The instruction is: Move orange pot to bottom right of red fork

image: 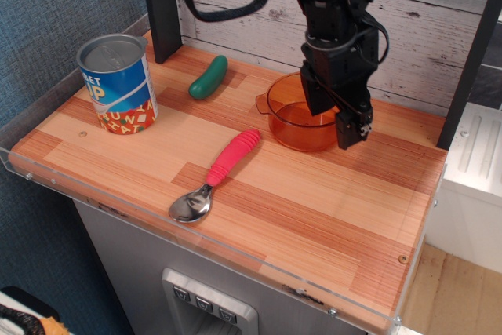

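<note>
The orange pot (293, 121) stands at the back middle of the wooden table, with one small handle showing on its left side. Its right side is hidden behind my gripper (330, 116). The gripper hangs over the pot's right rim with its black fingers (351, 129) apart, one finger over the inside of the pot and one outside it; nothing is held. The red fork (230, 158) lies diagonally in front and to the left of the pot, with its silver head (190, 205) toward the front edge.
A blue can (118, 84) stands at the left. A small green pickle toy (208, 77) lies at the back, left of the pot. A black post (161, 5) rises at the back left. A clear plastic lip (196, 245) runs along the table's front edge.
</note>
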`<state>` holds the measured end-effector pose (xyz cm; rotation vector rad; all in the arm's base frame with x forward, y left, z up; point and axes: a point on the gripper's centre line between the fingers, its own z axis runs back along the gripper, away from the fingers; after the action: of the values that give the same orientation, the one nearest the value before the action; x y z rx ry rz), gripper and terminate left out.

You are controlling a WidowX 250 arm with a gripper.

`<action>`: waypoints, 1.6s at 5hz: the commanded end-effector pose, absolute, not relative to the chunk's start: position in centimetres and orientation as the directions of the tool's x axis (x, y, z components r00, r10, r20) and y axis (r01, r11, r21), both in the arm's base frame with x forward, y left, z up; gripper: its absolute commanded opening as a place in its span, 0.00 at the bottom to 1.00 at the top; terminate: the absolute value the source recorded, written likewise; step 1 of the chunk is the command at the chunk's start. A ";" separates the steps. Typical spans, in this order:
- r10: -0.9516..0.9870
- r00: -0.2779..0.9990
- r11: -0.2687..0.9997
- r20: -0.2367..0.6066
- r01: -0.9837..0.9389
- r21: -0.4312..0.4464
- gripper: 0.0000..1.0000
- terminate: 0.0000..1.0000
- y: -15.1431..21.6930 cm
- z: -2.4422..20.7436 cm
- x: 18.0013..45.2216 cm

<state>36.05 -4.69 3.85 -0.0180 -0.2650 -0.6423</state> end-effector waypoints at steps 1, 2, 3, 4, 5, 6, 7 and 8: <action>-0.596 0.744 0.793 0.302 0.603 0.080 0.00 0.00 -5.1 4.8 35.8; -0.595 0.745 0.794 0.302 0.604 0.076 0.00 0.00 -5.0 4.4 35.7; -0.592 0.753 0.797 0.288 0.601 0.069 0.00 0.00 -4.9 3.7 35.6; -0.594 0.753 0.797 0.284 0.600 0.074 0.00 0.00 -4.9 4.0 35.4; -0.590 0.755 0.801 0.286 0.591 0.092 0.00 0.00 -4.8 5.4 34.6; -0.566 0.777 0.820 0.274 0.564 0.096 0.00 0.00 -4.5 6.6 33.4; -0.558 0.784 0.827 0.273 0.553 0.101 0.00 0.00 -4.2 6.9 32.0; -0.567 0.780 0.823 0.267 0.553 0.130 0.00 0.00 -4.4 6.9 30.2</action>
<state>30.42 -4.21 5.17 0.0372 -0.2450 -0.6082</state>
